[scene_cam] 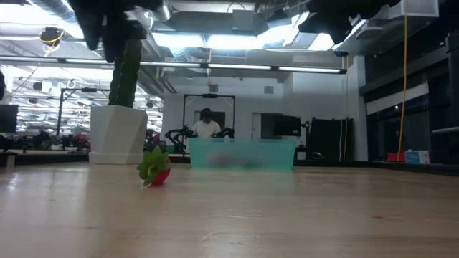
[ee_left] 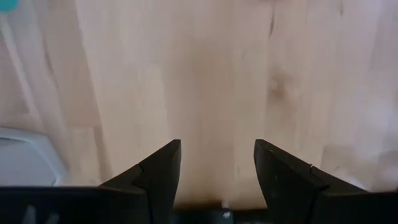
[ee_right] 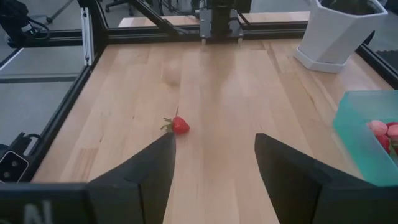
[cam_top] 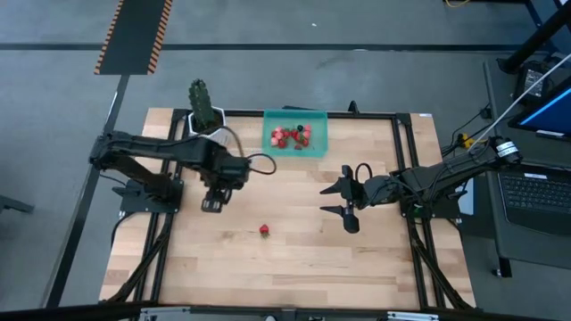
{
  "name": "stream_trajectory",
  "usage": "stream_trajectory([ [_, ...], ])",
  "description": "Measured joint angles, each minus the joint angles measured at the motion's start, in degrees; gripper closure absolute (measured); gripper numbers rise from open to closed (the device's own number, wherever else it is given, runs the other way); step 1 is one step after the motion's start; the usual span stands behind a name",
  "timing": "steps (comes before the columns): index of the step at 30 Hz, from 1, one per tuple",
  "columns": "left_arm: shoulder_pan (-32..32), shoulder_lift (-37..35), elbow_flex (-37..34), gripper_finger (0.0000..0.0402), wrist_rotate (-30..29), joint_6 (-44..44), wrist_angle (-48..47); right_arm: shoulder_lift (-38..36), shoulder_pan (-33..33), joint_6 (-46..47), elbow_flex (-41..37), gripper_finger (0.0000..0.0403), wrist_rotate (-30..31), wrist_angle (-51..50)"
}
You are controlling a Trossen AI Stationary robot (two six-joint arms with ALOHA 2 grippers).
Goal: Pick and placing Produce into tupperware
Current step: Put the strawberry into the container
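One strawberry point(cam_top: 264, 230) lies mid-surface toward the near edge; the rest sit in the tupperware point(cam_top: 318, 119) at the far edge. Left hand point(cam_top: 212, 204) and right hand point(cam_top: 344, 204) hover open, empty.

Left end effector point(cam_top: 211, 205) and right end effector point(cam_top: 345, 200) both spread, empty, above table.
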Motion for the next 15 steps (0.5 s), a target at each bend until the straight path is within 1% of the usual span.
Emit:
stream_trajectory([
  [3, -1.3, -6.1, -6.9, 0.0205, 0.9, -1.5, 7.0, 0.0, 0.0, -0.1, 0.0, 0.0181, 0.0, 0.0],
  [6, -2.4, -13.2, -15.9, 0.0205, 1.1, -4.1, 19.8, 0.0, 0.0, -0.1, 0.0, 0.0181, 0.0, 0.1],
  [9, -4.2, -18.5, -24.5, 0.0205, 1.2, -9.2, 32.0, 0.0, 0.0, -0.1, 0.0, 0.0181, 0.0, 0.1],
  [12, -6.4, -21.4, -31.9, 0.0205, 1.4, -13.7, 42.1, 0.0, 0.0, -0.1, 0.0, 0.0181, 0.0, 0.0],
  [15, -8.8, -21.9, -37.2, 0.0205, 1.3, -14.3, 50.3, 0.0, 0.0, -0.2, 0.0, 0.0181, 0.0, 0.0],
])
